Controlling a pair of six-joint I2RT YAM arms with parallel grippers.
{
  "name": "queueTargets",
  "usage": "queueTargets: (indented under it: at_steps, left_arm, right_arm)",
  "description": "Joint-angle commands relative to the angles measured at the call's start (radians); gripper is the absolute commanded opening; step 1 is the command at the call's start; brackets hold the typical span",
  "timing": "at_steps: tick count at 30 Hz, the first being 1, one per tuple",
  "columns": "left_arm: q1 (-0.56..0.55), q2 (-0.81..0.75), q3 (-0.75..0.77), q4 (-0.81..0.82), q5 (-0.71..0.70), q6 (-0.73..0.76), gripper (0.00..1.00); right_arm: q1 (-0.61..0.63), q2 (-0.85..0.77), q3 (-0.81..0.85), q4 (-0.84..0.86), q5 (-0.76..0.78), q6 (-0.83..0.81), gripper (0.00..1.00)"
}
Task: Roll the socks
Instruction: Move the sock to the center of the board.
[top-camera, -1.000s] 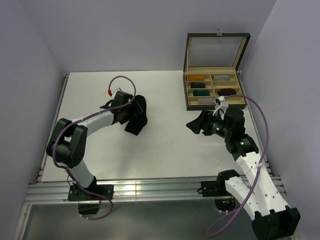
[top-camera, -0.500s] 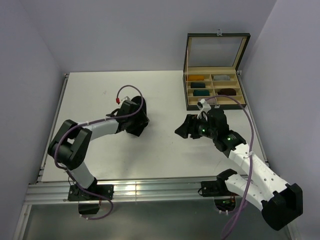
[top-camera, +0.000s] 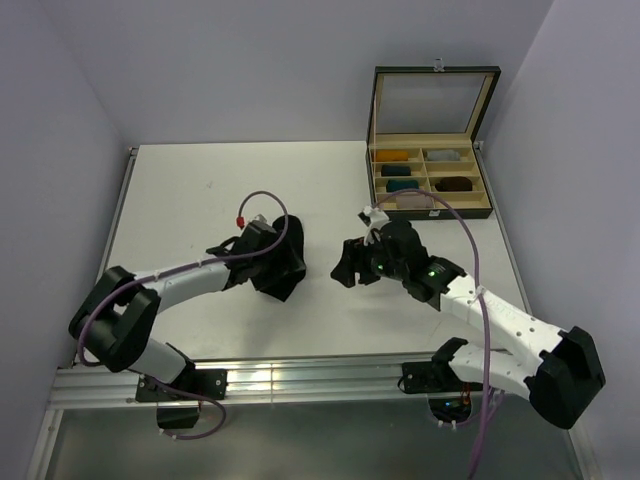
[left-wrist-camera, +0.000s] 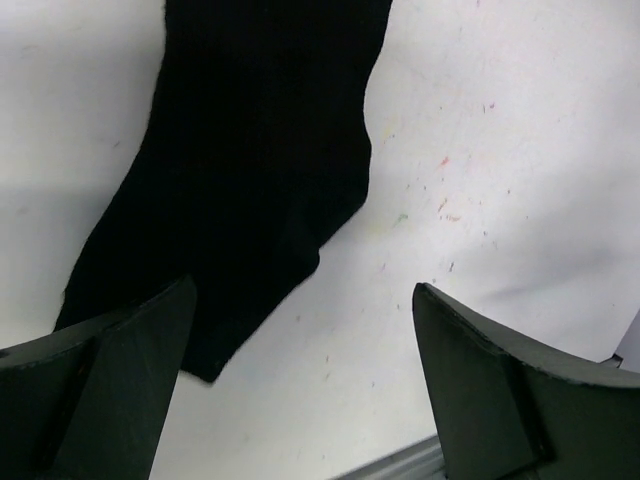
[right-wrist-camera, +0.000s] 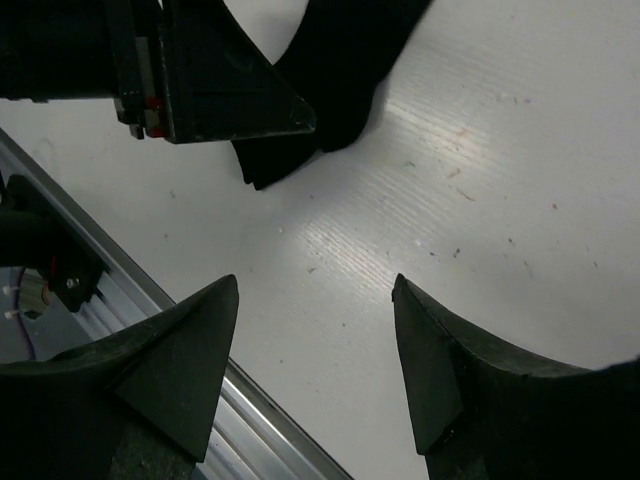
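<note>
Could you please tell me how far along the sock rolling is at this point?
Done: nothing that shows; the socks lie flat and unrolled on the table. In hand: the left gripper is open right over them and the right gripper is open beside them; neither holds anything. Left: taking hold, the whole roll, and perhaps stowing the bundle in the box.

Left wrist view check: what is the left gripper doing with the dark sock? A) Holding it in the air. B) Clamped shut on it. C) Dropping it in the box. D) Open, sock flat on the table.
D: the left gripper stands wide open, pinching nothing, and the dark sock lies flat on the table.
</note>
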Motion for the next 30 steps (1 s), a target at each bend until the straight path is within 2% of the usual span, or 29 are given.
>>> queueTargets:
  at_steps: [1, 4, 12, 17, 21, 25, 30]
  left_arm:
    - [0.03, -0.123, 0.108, -0.17, -0.038, 0.031, 0.96]
    - [0.1, -0.17, 0.149, -0.245, -0.014, 0.085, 0.97]
    - [0.479, -0.259, 0.121, -0.356, 0.133, 0.266, 0.99]
    - [0.674, -0.304, 0.074, -0.387, 0.197, 0.367, 0.99]
    - [0.748, -0.327, 0.035, -0.391, 0.154, 0.405, 1.0]
    - [0.774, -0.341, 0.024, -0.37, 0.189, 0.41, 1.0]
    - [0.803, -0.347, 0.016, -0.351, 0.25, 0.412, 0.99]
  right_arm:
    - [0.077, 0.046, 0.093, 0.053, 0.085, -0.115, 0.7]
    - [0.131, 0.099, 0.142, 0.064, 0.114, -0.181, 0.67]
    - [0.373, 0.393, 0.326, 0.032, 0.317, -0.379, 0.57]
    - [0.464, 0.57, 0.438, -0.002, 0.383, -0.5, 0.56]
    - [0.502, 0.688, 0.512, -0.038, 0.392, -0.555, 0.56]
    - [0.525, 0.77, 0.569, -0.072, 0.406, -0.585, 0.56]
    - [0.534, 0.834, 0.603, -0.088, 0.397, -0.599, 0.48]
